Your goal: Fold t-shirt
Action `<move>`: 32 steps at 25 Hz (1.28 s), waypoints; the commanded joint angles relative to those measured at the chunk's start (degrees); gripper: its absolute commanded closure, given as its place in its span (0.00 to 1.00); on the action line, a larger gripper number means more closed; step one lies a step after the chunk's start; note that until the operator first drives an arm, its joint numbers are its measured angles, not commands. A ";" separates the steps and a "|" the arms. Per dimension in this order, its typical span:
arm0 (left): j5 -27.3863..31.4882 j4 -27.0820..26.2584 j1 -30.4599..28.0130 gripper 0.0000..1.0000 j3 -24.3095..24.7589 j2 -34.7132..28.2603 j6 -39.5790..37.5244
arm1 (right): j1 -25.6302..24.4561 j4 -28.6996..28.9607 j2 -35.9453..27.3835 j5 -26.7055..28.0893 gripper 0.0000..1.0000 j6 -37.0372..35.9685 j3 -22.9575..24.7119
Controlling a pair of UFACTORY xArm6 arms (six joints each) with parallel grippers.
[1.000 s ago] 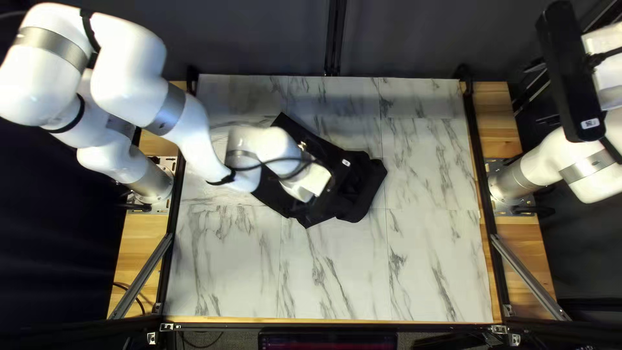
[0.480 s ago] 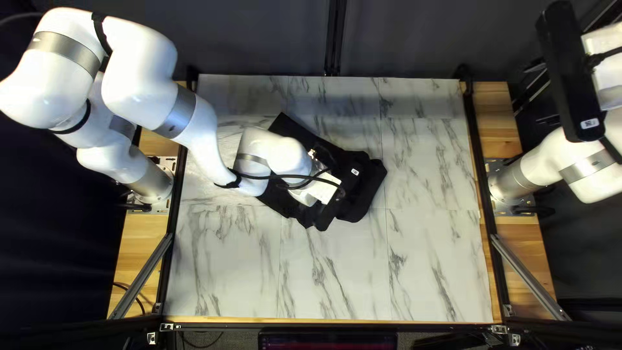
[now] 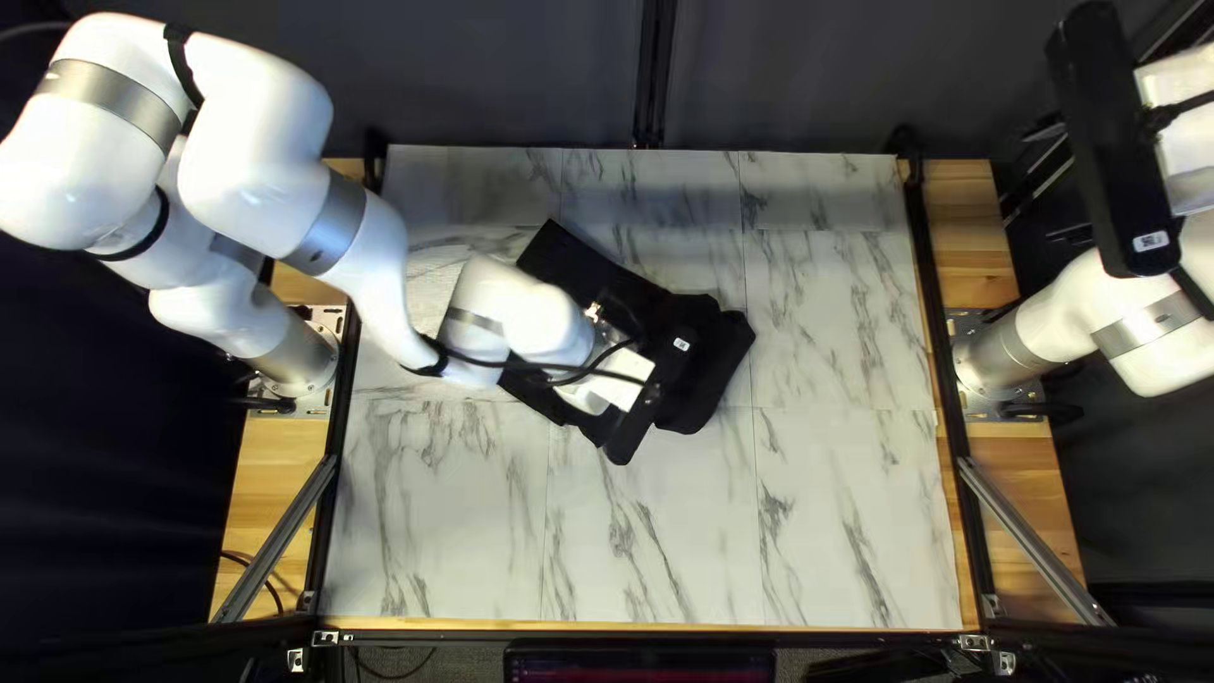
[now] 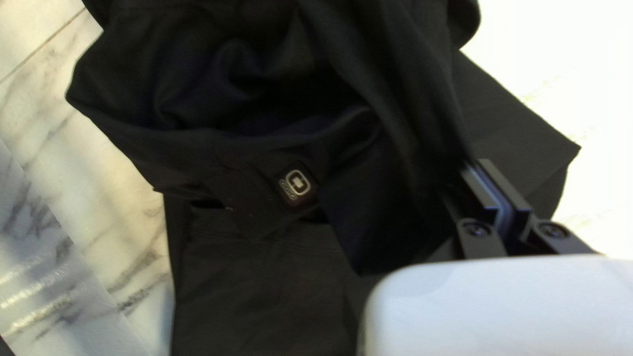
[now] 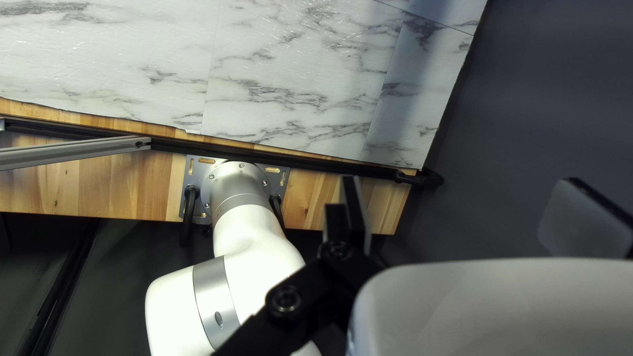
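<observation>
The black t-shirt [image 3: 727,361] lies bunched in overlapping layers near the middle of the table. My left gripper [image 3: 622,380] is over it, fingertips hidden from above by its own body. From the left wrist, the left gripper [image 4: 498,188] is shut on a fold of the t-shirt [image 4: 257,283], whose creases converge at the tips; a small badge sits on the cloth beside that fold. Raised off the table's right side, my right gripper [image 3: 1191,146] is partly cut off by the view. In its wrist view the right gripper [image 5: 468,214] is open, holding nothing.
Marble-patterned table [image 3: 847,506] surface surrounds the cloth. Dark rails [image 3: 932,304] and wooden strips [image 3: 974,272] border its sides, with angled metal struts [image 3: 1031,538] near the front corners. A cable loops over my left wrist.
My left wrist shifted right and toward the near edge, then slightly back left, while its black camera housing swung toward the near edge. The right arm has not moved.
</observation>
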 commanded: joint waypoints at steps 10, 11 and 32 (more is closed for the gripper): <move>3.16 31.63 -2.62 1.00 2.51 -3.25 -41.04 | 0.00 0.00 0.00 0.00 0.00 0.00 0.00; 2.92 30.42 -2.30 1.00 2.43 -3.20 -39.56 | 0.00 0.00 0.00 0.00 0.00 0.00 0.00; -1.04 -1.19 -0.10 0.00 -4.65 1.70 -1.50 | 0.00 0.00 0.00 0.00 0.00 0.00 0.00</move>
